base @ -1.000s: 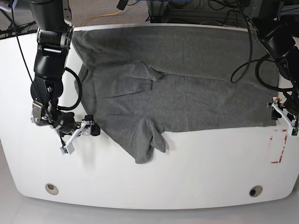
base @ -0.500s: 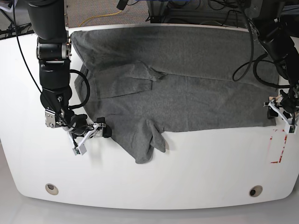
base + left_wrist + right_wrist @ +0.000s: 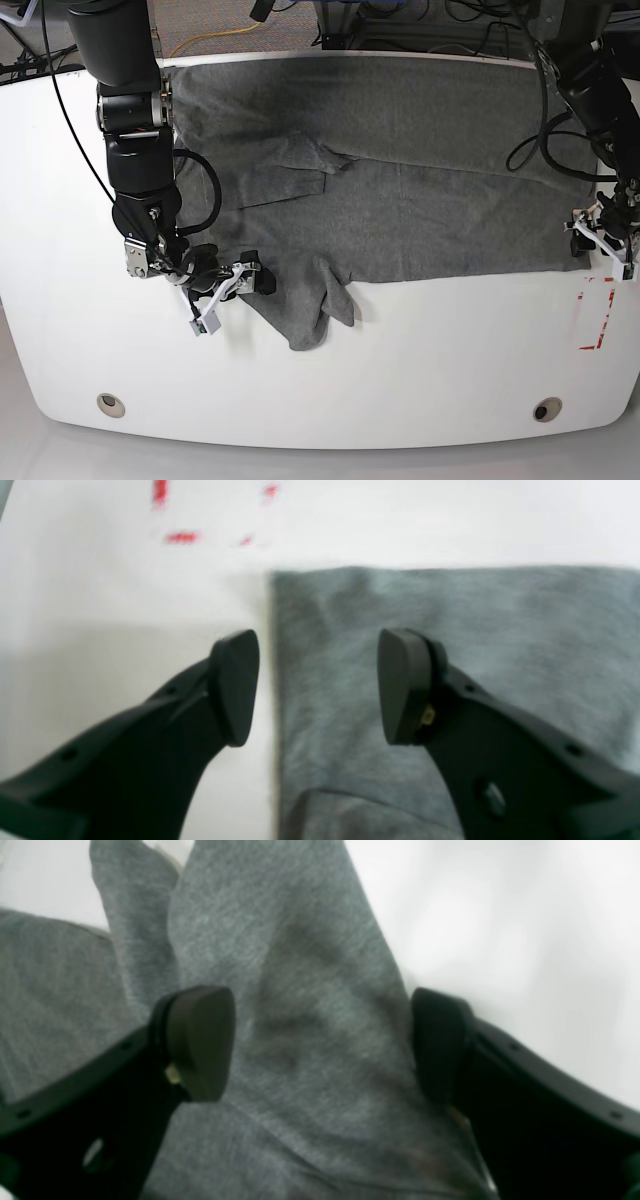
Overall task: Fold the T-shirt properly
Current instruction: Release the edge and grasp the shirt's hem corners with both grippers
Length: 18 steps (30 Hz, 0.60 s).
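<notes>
The T-shirt [image 3: 400, 190] lies spread across the upper half of the white table [image 3: 450, 350] in the base view, reaching from the upper left to the right edge, with a sleeve folded onto the body near upper centre and a crumpled flap hanging down toward lower centre.

The right gripper [image 3: 232, 292] sits at the centre left of the base view, low over the table at the shirt's lower-left edge. In the right wrist view its jaws stand wide apart, with that flap of grey cloth [image 3: 300, 1015] running between them; one finger [image 3: 197, 1040] is over cloth, the other at the cloth's edge by bare table. Nothing is pinched.

The left gripper [image 3: 600, 243] is at the right edge of the base view, by the shirt's lower-right corner, just above red tape marks [image 3: 597, 315]. In the left wrist view its jaws are released and straddle the shirt's straight side edge [image 3: 274, 680]: one finger [image 3: 235, 685] over bare table, the other over cloth. Whether the tips touch the surface I cannot tell
</notes>
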Tool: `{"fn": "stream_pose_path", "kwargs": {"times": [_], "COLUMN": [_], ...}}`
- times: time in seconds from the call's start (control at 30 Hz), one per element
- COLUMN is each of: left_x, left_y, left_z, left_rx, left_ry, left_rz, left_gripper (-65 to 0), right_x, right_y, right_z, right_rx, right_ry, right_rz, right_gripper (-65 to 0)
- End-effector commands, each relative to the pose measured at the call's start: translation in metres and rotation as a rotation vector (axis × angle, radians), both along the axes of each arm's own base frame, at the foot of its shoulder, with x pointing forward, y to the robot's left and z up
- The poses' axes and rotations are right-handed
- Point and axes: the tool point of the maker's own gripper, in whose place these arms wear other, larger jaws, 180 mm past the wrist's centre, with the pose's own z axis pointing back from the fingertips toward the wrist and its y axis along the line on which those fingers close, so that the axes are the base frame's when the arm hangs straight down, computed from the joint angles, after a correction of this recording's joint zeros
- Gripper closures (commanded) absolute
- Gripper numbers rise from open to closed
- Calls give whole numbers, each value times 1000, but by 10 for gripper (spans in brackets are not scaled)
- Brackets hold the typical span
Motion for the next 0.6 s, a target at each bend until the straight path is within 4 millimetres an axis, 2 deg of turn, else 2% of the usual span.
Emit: {"fn": "stream_pose_path", "kwargs": {"times": [0.0, 0.1, 0.17, 0.27, 0.4, 0.5, 0.57], "left_x": [21, 22, 25, 34, 35, 42, 44], "left_y": [16, 33, 39, 37, 45, 40, 36], "left_z": [27, 27, 23, 19, 11, 5, 0], "left_rx": [-5, -13, -31, -70, -106, -151, -169], "left_ry": [-102, -126, -139, -143, -114, -110, -100], "left_rz": [60, 140, 174, 181, 204, 208, 208], "left_gripper": [-351, -353, -353, -353, -353, -353, -353], "right_x": [2, 2, 2, 2, 2, 3, 3], "right_y": [1, 3, 4, 4, 4, 4, 4], "right_z": [3, 2, 2, 2, 2, 3, 3], "right_rx": [-23, -20, -19, -19, -19, -19, -19], "right_ry": [12, 13, 13, 14, 12, 11, 11], "right_rz": [16, 17, 18, 17, 17, 17, 17], "right_gripper": [-506, -442, -339, -206, -67, 0, 0]}}
